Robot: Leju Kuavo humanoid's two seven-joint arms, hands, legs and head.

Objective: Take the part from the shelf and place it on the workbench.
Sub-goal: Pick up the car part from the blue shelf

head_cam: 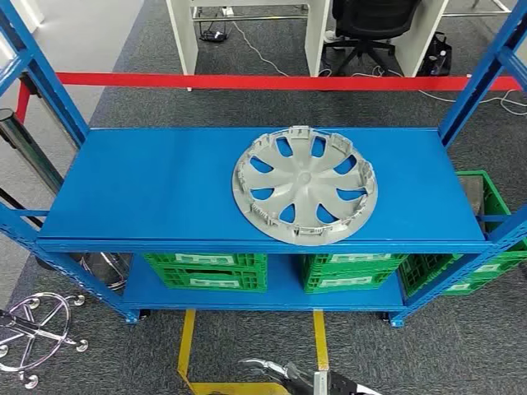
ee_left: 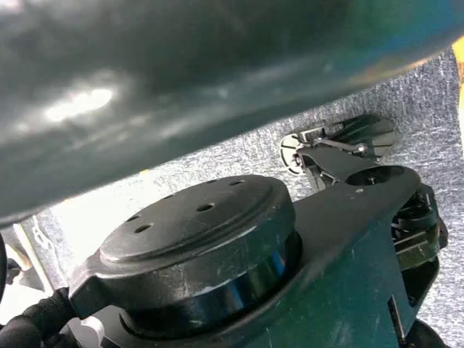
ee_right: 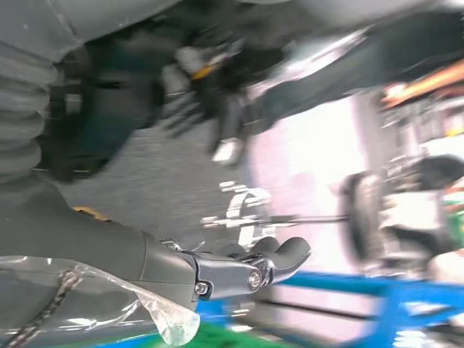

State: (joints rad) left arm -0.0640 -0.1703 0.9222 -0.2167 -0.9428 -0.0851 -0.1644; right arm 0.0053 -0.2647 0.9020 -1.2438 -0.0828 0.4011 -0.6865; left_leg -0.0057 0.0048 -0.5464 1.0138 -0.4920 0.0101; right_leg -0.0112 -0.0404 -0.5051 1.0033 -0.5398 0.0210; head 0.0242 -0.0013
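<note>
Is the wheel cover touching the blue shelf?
Touching. The head view shows the wheel cover lying flat on the blue shelf, no gap beneath its rim.

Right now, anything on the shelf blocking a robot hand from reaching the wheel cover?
Nothing visible. The wheel cover lies alone on the blue shelf's top board, its near side open. The right robot hand is low and holds nothing. The workbench isn't visible.

I see grey carpet floor (head_cam: 156, 99) with yellow floor tape (head_cam: 185, 339) in front of me. A red barrier tape (head_cam: 261, 81) stretches across behind. Beyond it stand white desk legs (head_cam: 181, 41), a black office chair (head_cam: 366, 25) and cables. A chrome chair base (head_cam: 34, 329) sits at lower left.
</note>
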